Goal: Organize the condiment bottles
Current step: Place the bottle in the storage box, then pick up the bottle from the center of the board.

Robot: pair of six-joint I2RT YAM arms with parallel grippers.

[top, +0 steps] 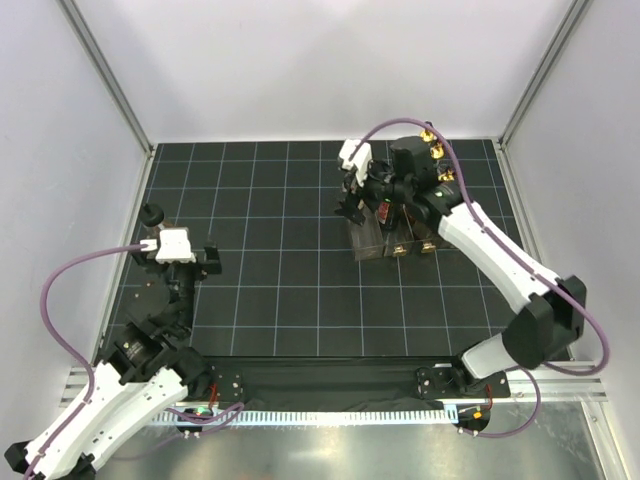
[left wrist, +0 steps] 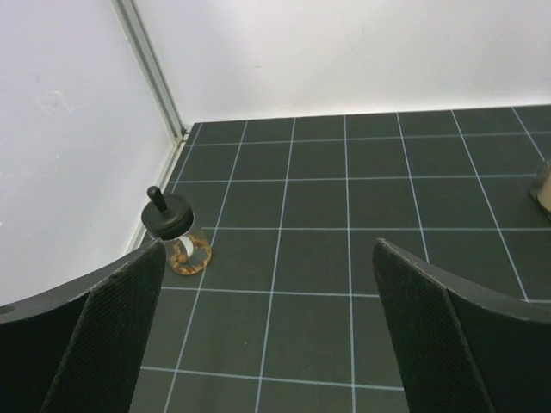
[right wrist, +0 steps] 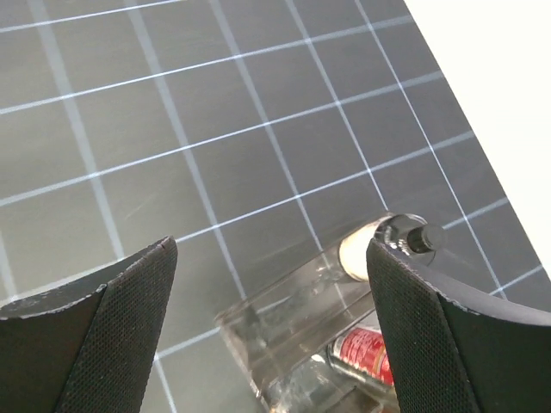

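Note:
A small black-capped bottle (left wrist: 175, 231) stands alone by the left wall, also visible from above (top: 152, 213). My left gripper (left wrist: 269, 249) is open and empty, short of that bottle and to its right (top: 195, 258). My right gripper (right wrist: 271, 249) is open and empty, hovering over the clear divided rack (right wrist: 293, 323). In the rack are a bottle with white contents and a silver-and-black top (right wrist: 392, 241) and a red-labelled bottle (right wrist: 368, 357). From above, the right gripper (top: 368, 205) sits at the rack's (top: 372, 240) far left end. Gold pourer tops (top: 437, 152) show behind the arm.
White walls with metal corner posts (left wrist: 155, 73) close in the black gridded mat (top: 280, 290) on three sides. The right forearm (top: 490, 250) crosses the mat's right side, its purple cable (top: 395, 125) arching over the rack. A clear object (left wrist: 542, 185) shows at the left wrist view's right edge.

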